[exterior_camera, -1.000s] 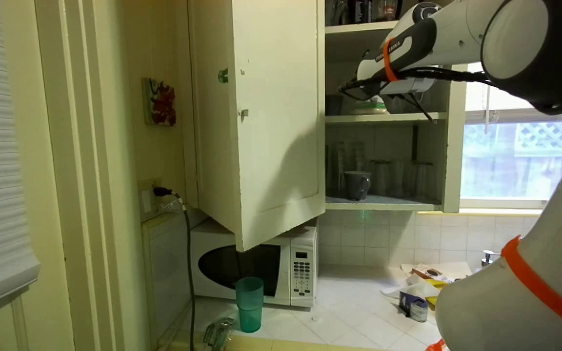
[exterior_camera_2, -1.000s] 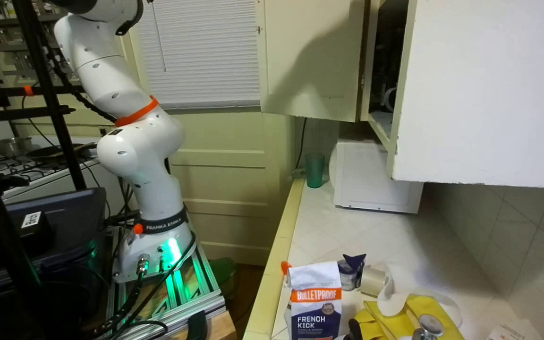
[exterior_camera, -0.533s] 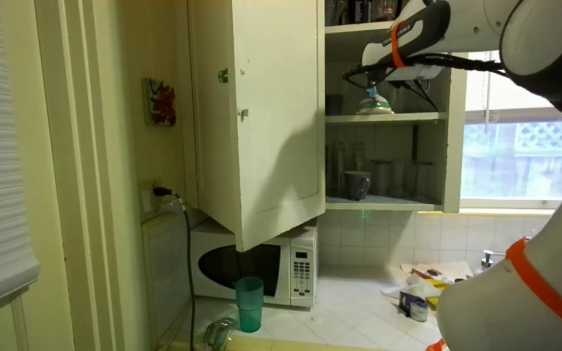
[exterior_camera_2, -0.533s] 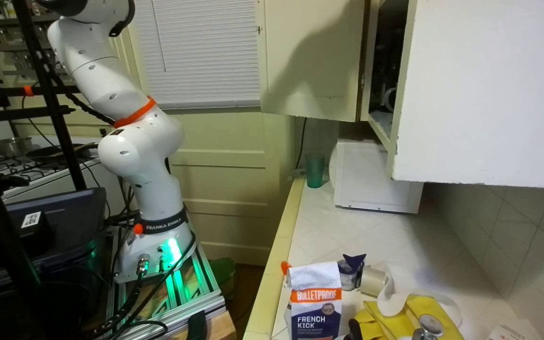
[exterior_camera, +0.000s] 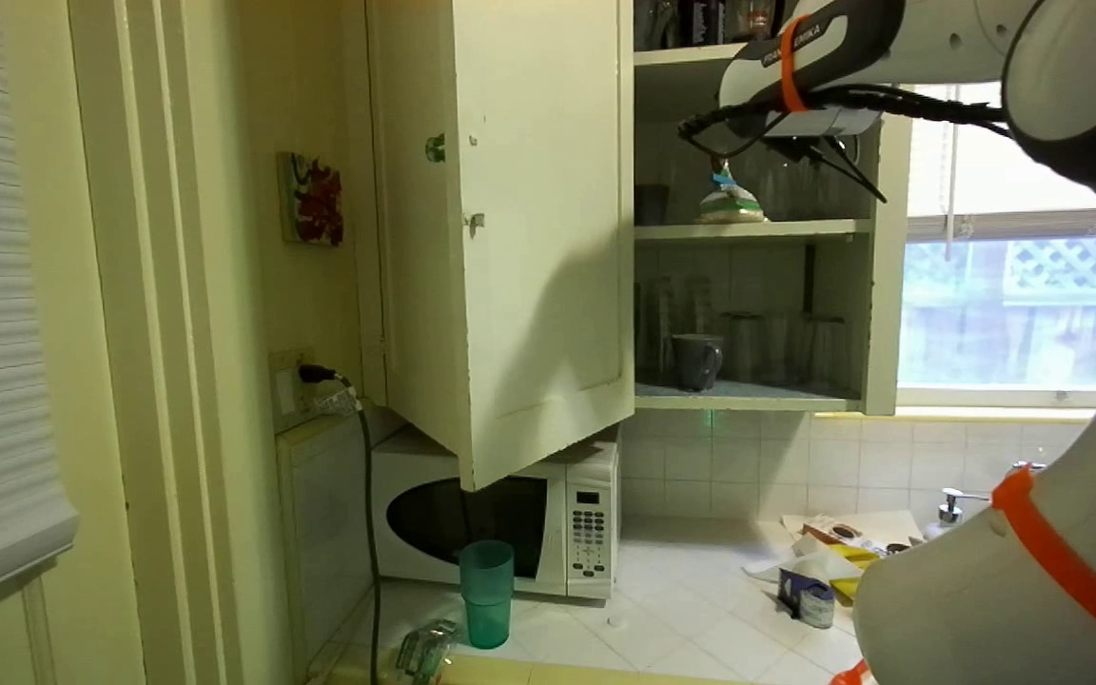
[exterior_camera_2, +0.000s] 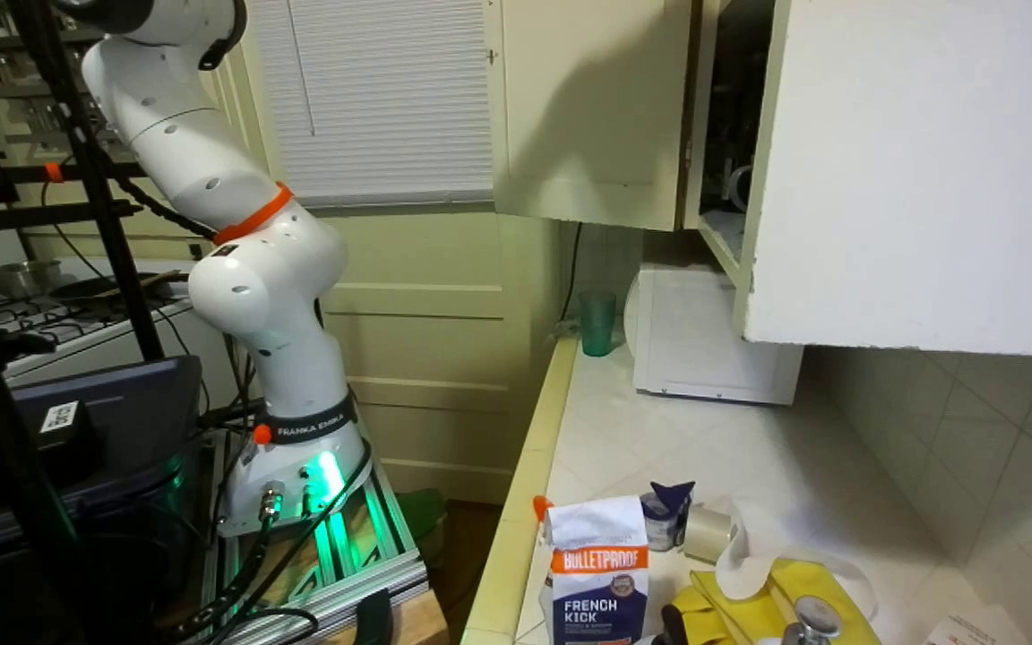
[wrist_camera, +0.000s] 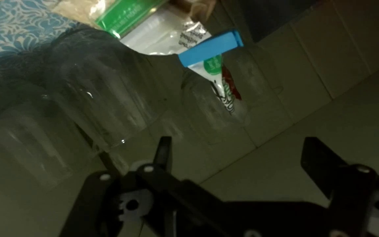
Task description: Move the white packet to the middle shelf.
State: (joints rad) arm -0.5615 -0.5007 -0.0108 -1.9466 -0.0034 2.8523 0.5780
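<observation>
The white packet [exterior_camera: 731, 205], with a green band and a blue clip, sits on the middle shelf [exterior_camera: 786, 229] of the cabinet. In the wrist view the packet [wrist_camera: 156, 38] lies at the top, beyond the fingertips, its clipped neck pointing down the picture. A blue patterned liner [wrist_camera: 21, 29] covers the shelf there. My gripper [wrist_camera: 238, 141] is open, its fingers wide apart with only the background between them, and it does not touch the packet. In an exterior view the gripper is mostly hidden behind the wrist, and it is out of the picture at the robot's base side.
Clear glasses [wrist_camera: 100, 95] stand beside the packet. The swung-out cabinet door [exterior_camera: 548, 219] is left of the shelves. Below are a grey mug [exterior_camera: 696, 362], a microwave [exterior_camera: 500, 523] and a teal cup [exterior_camera: 487, 595]. A coffee bag [exterior_camera_2: 598, 573] stands on the counter.
The arm has drawn back, moving right and slightly up in an exterior view. The packet, partly covered by the wrist before, now shows standing on the shelf and has stayed there.
</observation>
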